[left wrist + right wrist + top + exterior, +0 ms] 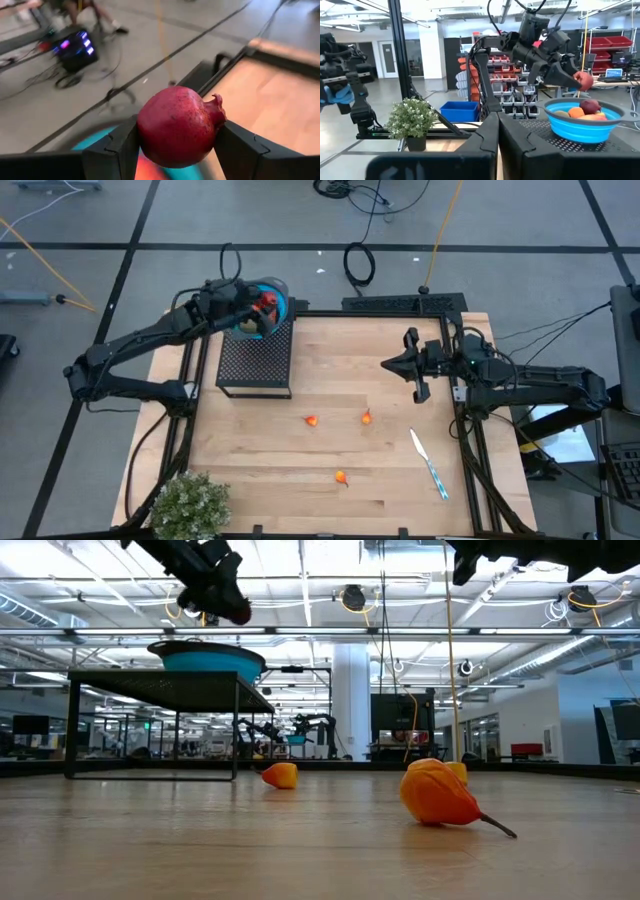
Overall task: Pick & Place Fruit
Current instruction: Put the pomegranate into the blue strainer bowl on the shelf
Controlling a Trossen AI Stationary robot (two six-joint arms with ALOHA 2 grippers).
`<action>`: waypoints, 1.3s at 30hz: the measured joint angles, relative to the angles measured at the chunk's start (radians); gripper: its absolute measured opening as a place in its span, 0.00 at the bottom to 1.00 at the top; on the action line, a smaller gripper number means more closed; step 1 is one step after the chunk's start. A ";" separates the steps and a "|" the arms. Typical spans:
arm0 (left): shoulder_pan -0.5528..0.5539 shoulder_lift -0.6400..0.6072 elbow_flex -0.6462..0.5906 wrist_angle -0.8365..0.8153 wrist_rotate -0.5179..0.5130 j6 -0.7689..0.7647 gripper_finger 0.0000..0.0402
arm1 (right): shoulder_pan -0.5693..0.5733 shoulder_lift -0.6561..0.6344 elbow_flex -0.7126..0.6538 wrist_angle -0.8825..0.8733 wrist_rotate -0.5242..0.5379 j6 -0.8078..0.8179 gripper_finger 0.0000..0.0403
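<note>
My left gripper [177, 150] hangs above the blue bowl [582, 125], a dark red ball [177, 125] filling the gap between my fingers. The bowl already holds fruit, so little free room remains inside it. It sits at the back corner of the black mesh stand [255, 360], whose raised top blocks any low pass across the table's back left. Open wood lies across the middle, broken only by three small orange bits [311, 420], well apart from one another. The bushy plant [188, 505] crowds the near left corner. The white and blue utensil [428, 465] lies near the right edge. My right gripper [413, 366], fingers together, hovers over the back right.
</note>
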 joint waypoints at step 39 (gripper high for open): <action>0.192 -0.048 0.016 -0.494 0.016 0.074 0.53 | 0.000 0.000 0.000 -0.015 0.000 -0.001 0.00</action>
